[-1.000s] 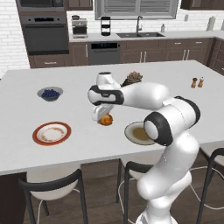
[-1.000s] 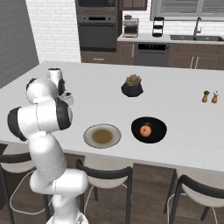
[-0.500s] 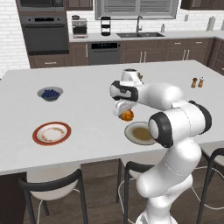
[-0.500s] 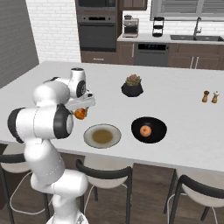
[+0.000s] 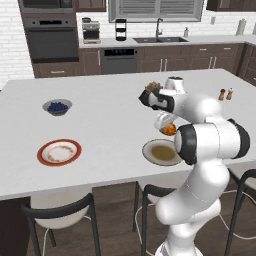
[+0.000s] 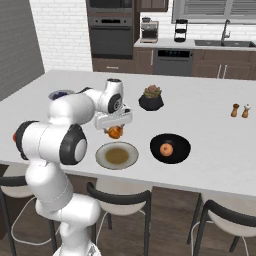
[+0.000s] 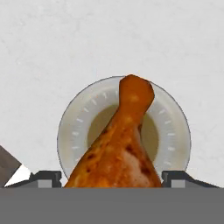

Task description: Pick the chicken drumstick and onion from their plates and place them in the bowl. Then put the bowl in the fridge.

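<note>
One golden-brown roasted chicken drumstick (image 7: 122, 148) is hanging between the widely spread fingers of the two-finger gripper (image 6: 114, 131), above the grey-olive round plate (image 6: 117, 155); one orange-tan onion (image 6: 166, 149) is sitting in the black shallow bowl (image 6: 170, 148); two plates are lying on the white counter (image 5: 110, 125), the second being red-rimmed (image 5: 59, 152)
</note>
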